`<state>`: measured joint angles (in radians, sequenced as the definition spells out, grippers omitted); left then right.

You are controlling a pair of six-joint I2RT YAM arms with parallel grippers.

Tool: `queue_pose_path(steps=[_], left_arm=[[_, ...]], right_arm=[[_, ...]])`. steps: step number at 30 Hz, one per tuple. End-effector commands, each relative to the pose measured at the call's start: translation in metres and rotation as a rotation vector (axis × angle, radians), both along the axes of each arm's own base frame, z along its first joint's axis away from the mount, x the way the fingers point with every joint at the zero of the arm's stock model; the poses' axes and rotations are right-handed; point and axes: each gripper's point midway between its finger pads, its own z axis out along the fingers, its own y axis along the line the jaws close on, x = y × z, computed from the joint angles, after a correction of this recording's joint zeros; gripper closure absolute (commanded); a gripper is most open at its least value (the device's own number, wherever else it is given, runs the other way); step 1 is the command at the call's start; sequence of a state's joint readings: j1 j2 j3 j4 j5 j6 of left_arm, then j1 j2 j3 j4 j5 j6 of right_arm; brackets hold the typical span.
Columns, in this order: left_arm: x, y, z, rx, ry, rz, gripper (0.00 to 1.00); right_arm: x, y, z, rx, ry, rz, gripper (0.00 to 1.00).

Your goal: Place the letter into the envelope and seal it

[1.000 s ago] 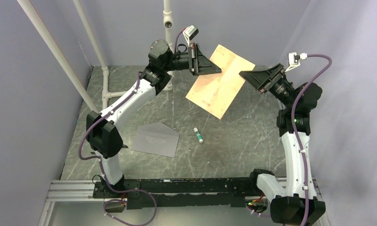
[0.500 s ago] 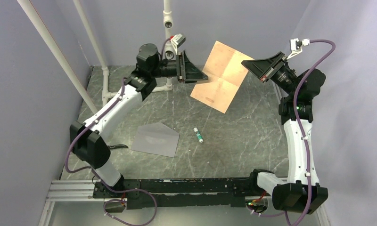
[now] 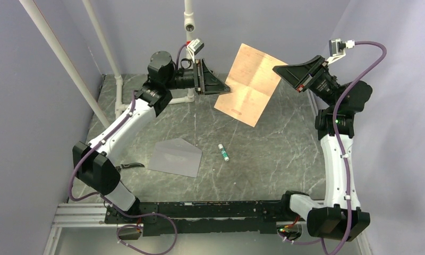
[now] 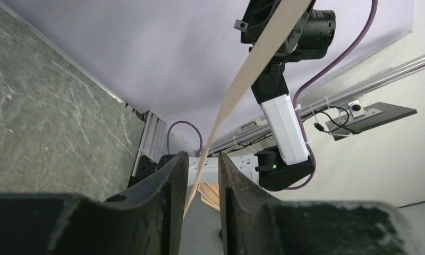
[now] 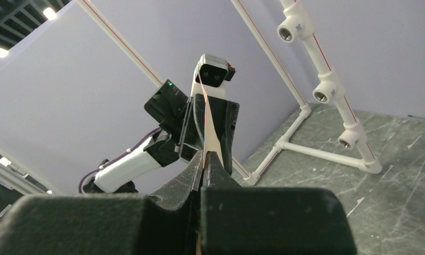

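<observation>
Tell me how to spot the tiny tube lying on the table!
Look at the dark marbled table. Near its middle, just right of the grey envelope and not touching it, lies the small tube. It is the only round, white-and-green thing; the envelope is flat and grey, and the orange letter is held up in the air.
</observation>
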<state>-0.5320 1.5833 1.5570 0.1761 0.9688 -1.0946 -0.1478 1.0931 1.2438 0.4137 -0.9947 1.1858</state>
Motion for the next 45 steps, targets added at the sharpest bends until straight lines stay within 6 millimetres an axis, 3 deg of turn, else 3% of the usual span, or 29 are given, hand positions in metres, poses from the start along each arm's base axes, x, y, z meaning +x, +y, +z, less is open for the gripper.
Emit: queue_pose_path(steps=[1, 6, 9, 10, 13, 15, 17, 21, 24, 26, 32, 38, 45], left_arm=[[-0.009, 0.000, 0.006, -0.035, -0.038, -0.053, 0.72], [-0.015, 0.000, 0.008, -0.059, -0.046, -0.105, 0.96], [-0.010, 0.000, 0.010, -0.060, -0.039, -0.078, 0.97], [-0.006, 0.000, 0.011, -0.055, -0.042, -0.050, 0.97], [0.012, 0.005, 0.013, -0.016, -0.039, 0.060, 0.97], [0.024, 0.011, 0.015, 0.003, -0.045, 0.125, 0.97], [0.031, 0.017, 0.023, -0.010, -0.058, 0.163, 0.97], [0.033, 0.024, 0.041, -0.069, -0.092, 0.153, 0.97], [0.034, 0.026, 0.045, -0.082, -0.114, 0.139, 0.97], [0.034, 0.027, 0.047, -0.083, -0.139, 0.139, 0.97], [0.028, 0.031, 0.047, -0.075, -0.222, 0.159, 0.97], [0.029, 0.035, 0.048, -0.077, -0.227, 0.203, 0.97], [0.022, 0.035, 0.056, -0.138, -0.206, 0.170, 0.97]], right_arm=[[-0.025, 0.005, 0.029, -0.009, -0.119, 0.024, 1.00], [-0.034, 0.009, 0.028, -0.019, -0.133, 0.048, 1.00], [-0.041, 0.013, 0.025, -0.051, -0.154, 0.068, 1.00], [-0.044, 0.014, 0.023, -0.068, -0.166, 0.078, 0.93], [-0.057, 0.021, 0.015, -0.143, -0.213, 0.120, 0.39], [-0.069, 0.027, 0.008, -0.194, -0.237, 0.164, 0.22], [-0.080, 0.036, -0.001, -0.245, -0.251, 0.226, 0.15], [-0.091, 0.046, -0.023, -0.331, -0.219, 0.328, 0.14], [-0.093, 0.046, -0.027, -0.363, -0.226, 0.322, 0.15], [-0.084, 0.044, -0.023, -0.359, -0.228, 0.256, 0.14], [-0.023, 0.028, -0.017, -0.234, -0.029, -0.006, 0.22], [-0.008, 0.050, -0.036, -0.159, 0.103, 0.000, 0.22], [0.001, 0.075, -0.051, -0.117, 0.156, 0.030, 0.11]])
